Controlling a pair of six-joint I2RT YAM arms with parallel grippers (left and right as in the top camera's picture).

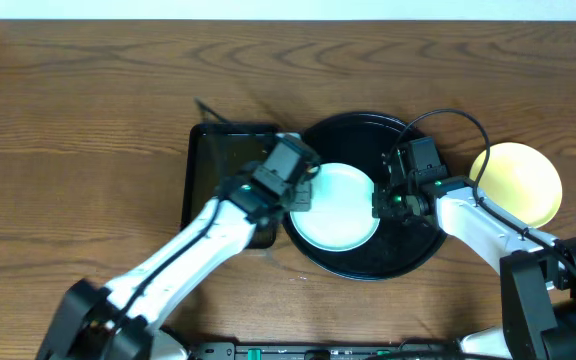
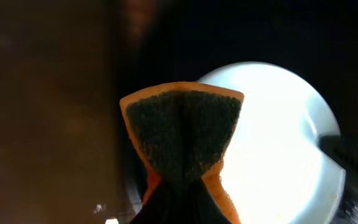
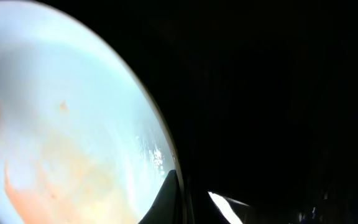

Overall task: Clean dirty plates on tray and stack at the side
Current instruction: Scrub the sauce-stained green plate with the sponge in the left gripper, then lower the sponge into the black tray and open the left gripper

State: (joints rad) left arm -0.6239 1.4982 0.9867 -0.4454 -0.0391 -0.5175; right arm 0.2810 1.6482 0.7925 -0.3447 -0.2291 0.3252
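Note:
A pale mint-white plate lies on the left part of the round black tray. My left gripper is shut on an orange sponge with a dark green pad, held at the plate's upper left edge. My right gripper is shut on the plate's right rim. In the right wrist view its finger lies over that rim, and the plate carries orange-brown smears. A yellow plate sits on the table to the right of the tray. A second pale plate is not in view.
A smaller rectangular black tray lies just left of the round tray, under my left arm. A black cable loops above my right wrist. The wooden table runs to the left and back.

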